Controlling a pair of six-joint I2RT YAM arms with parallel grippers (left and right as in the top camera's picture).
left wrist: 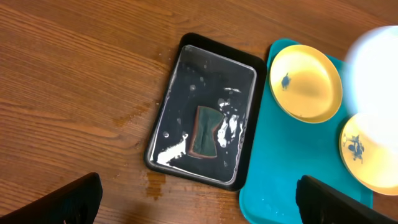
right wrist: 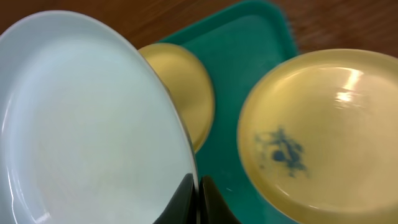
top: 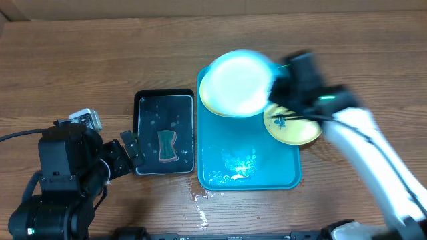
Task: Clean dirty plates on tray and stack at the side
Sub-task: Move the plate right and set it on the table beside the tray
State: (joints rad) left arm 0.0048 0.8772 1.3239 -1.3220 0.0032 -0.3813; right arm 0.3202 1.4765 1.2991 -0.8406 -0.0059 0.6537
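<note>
My right gripper point(top: 273, 83) point(right wrist: 198, 194) is shut on the rim of a pale plate point(top: 233, 81) point(right wrist: 87, 118) and holds it tilted above the far end of the turquoise tray point(top: 250, 170) point(right wrist: 249, 59). The held plate is a white blur in the left wrist view point(left wrist: 376, 78). A second plate point(left wrist: 308, 82) point(right wrist: 189, 93) with a small blue smear lies on the tray under it; only its rim point(top: 208, 105) shows from overhead. A third plate point(top: 293, 125) point(left wrist: 367, 155) point(right wrist: 323, 137) with a blue smear lies at the tray's right edge. My left gripper point(top: 130, 150) point(left wrist: 199, 208) is open and empty.
A black tray point(top: 163, 103) point(left wrist: 249, 112) with water and a dark sponge point(top: 167, 147) point(left wrist: 204, 132) stands left of the turquoise tray. Water is spilled on the wood near the turquoise tray's front edge point(top: 200, 200). A cardboard wall runs along the far edge of the table.
</note>
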